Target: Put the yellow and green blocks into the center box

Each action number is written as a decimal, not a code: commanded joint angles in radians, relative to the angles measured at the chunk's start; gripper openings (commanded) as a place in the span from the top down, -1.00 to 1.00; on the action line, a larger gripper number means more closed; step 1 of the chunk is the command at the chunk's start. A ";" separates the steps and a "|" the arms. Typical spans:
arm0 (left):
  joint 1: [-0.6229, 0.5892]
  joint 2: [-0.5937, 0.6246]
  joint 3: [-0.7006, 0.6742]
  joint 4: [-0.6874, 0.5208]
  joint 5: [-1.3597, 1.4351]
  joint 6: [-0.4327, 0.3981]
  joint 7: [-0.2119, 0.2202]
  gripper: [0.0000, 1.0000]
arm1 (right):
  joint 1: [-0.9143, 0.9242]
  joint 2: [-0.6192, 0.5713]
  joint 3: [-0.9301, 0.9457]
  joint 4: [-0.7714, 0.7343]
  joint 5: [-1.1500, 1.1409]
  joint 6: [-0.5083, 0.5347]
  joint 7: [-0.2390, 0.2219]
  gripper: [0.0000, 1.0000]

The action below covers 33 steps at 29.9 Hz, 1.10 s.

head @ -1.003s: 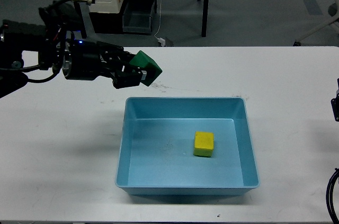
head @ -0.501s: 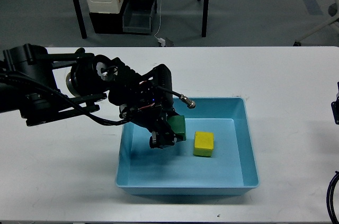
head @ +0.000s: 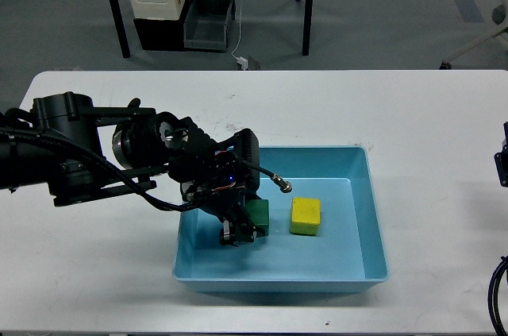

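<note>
The left end effector (head: pixel 240 229) is down inside the blue box (head: pixel 359 157) on the white table (head: pixel 429 113), and the green block (head: pixel 257 214) sits low at the box floor, just beside the yellow block (head: pixel 305 216), which lies free in the middle. From where I stand I cannot tell whether the fingers are clamped on the green block or already apart; the wrist hides them. This looks like the release step for the last block. Next, I judge, the fingers need to part fully and the arm lift straight up, clear of the near wall and the yellow block. The right end effector is only just in sight.
</note>
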<state>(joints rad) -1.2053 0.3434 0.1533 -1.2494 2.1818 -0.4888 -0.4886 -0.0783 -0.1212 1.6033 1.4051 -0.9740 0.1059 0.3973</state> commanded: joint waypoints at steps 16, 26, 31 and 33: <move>0.177 0.092 -0.475 0.010 -0.952 0.000 0.000 -1.00 | 0.058 0.005 -0.016 0.021 0.008 0.015 -0.002 -0.99; 0.657 0.091 -1.034 -0.100 -1.445 0.214 0.000 -0.99 | 0.143 0.015 -0.075 0.021 0.421 0.127 -0.069 -0.99; 0.855 0.109 -1.147 -0.212 -1.651 0.262 0.000 -0.99 | 0.146 0.026 -0.079 0.014 0.647 0.230 -0.106 -0.99; 0.930 0.106 -1.178 -0.220 -1.749 0.257 0.000 -0.99 | 0.140 0.041 -0.079 0.012 0.753 0.238 -0.141 -0.99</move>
<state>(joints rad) -0.3872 0.4500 -0.9673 -1.4456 0.5713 -0.2392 -0.4888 0.0679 -0.0985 1.5256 1.4203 -0.3706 0.3162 0.3009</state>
